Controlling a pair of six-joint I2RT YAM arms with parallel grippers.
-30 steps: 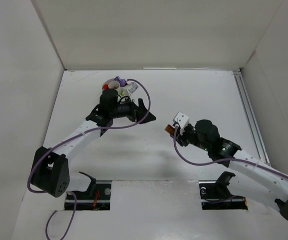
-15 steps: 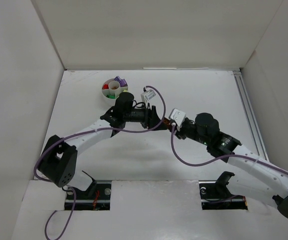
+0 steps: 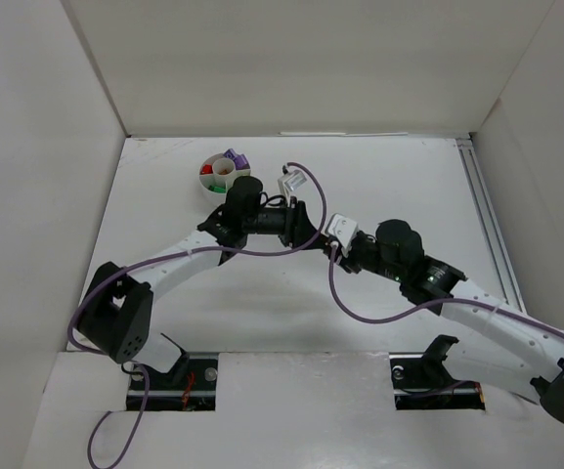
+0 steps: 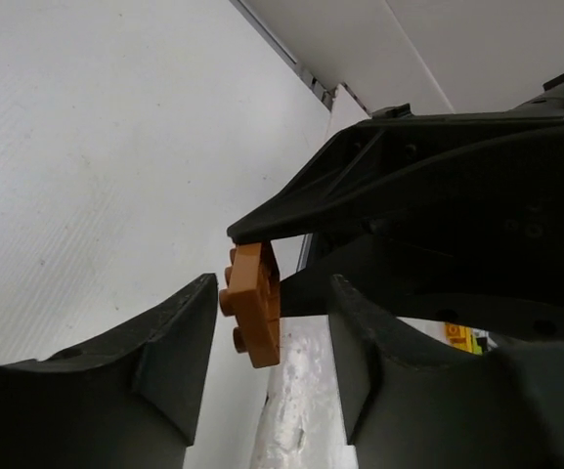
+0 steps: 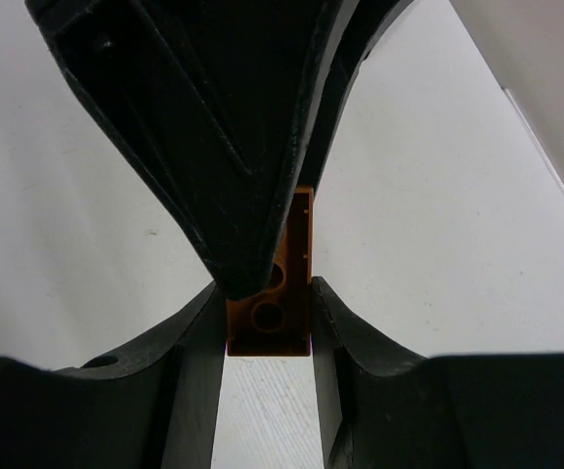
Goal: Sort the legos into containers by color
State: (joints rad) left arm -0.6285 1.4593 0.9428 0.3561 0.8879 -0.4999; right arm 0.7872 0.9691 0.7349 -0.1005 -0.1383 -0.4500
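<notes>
Swinging in from the dish [image 3: 207,187], half-closing the left gripper [image 4: 272,337], not yet gripping, around the orange brick [image 4: 252,305] pinched by the right gripper [image 5: 267,293]: handing over.

I find no writing, number or brand I can read in any view; a yellow patch [image 4: 457,337] is too blurred.

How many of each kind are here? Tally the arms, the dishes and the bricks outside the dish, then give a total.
Arms: 2, the left arm and the right arm
Dishes: 1, the white dish
Bricks outside the dish: 1, the orange-brown brick
Total: 4
</notes>
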